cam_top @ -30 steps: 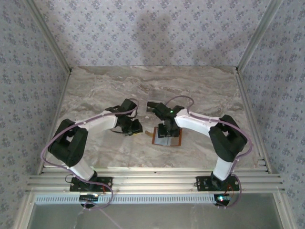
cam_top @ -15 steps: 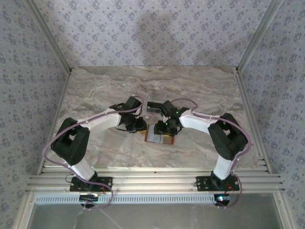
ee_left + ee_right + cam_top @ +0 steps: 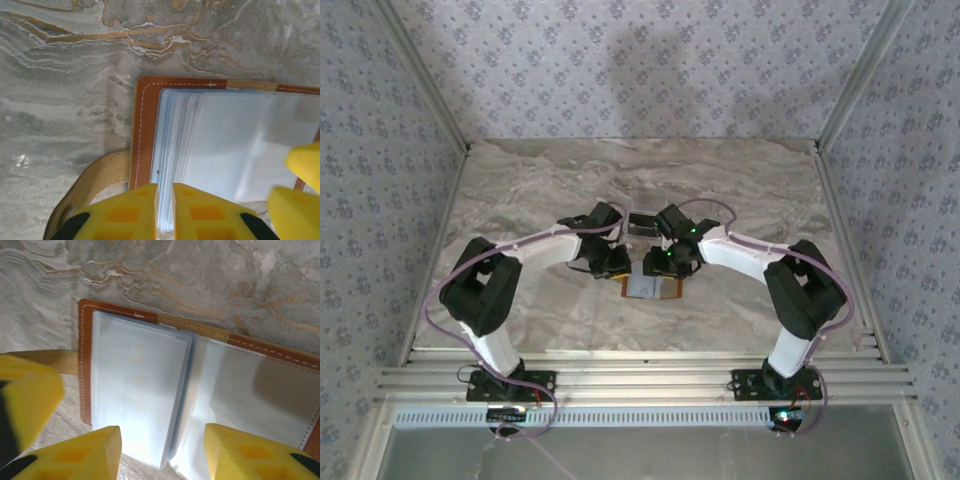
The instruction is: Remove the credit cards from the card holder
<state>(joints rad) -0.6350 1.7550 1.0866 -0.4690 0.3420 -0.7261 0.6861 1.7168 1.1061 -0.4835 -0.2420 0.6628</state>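
Item 1, nearest you: card holder, lying open and flat at the centre of the marble table, pale sleeves up.
Item 2: left gripper, at the holder's left side, clenched, seemingly nipping the sleeves' edge to steady the holder.
Item 3: right gripper, released, jaws astride the sleeve stack, placed to leaf for a card.
Item 4, farther: small flat dark object, unidentifiable.
Note: you cannot make out any credit cards in the sleeves.

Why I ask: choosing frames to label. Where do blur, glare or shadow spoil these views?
Left wrist: the left tool is slightly out of focus, the card holder crisp. Right wrist: a grey shadow dulls the holder's sleeve at picture right, no harsh glare. Top external: even light, a soft shadow on the back wall.
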